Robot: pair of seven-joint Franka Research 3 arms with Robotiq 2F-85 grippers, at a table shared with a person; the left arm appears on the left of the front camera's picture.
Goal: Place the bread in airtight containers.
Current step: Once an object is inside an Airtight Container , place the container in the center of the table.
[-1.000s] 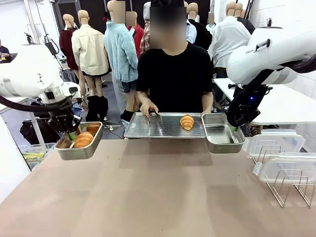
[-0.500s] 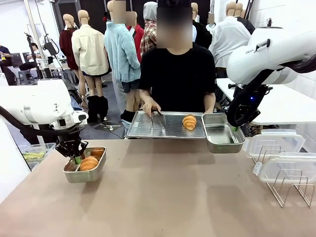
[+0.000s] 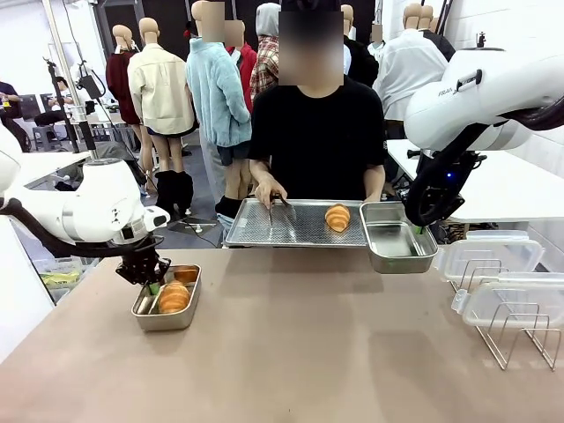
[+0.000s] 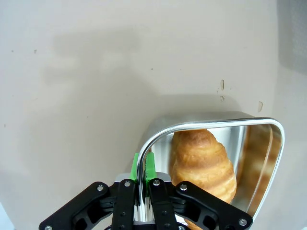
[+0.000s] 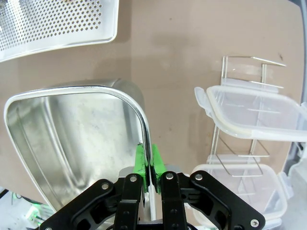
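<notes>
Left wrist view: left gripper (image 4: pixel 143 165) points down, pads clamped on the rim of 1 steel tin (image 4: pixel 216 123) with 1 roll (image 4: pixel 201 158) inside. The front view places that tin low at the table's (image 3: pixel 308 352) left. Right wrist view: right gripper (image 5: pixel 148 160) clamped on the empty second tin (image 5: pixel 57 139), with 2 clear lids (image 5: pixel 254 112) beside it. The front view adds the second roll (image 3: pixel 337 217) on the perforated tray (image 3: pixel 264 225).

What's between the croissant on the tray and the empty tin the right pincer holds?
Nothing visible. The croissant lies on the tray, next to the empty tin clamped by the right pincer.
</notes>
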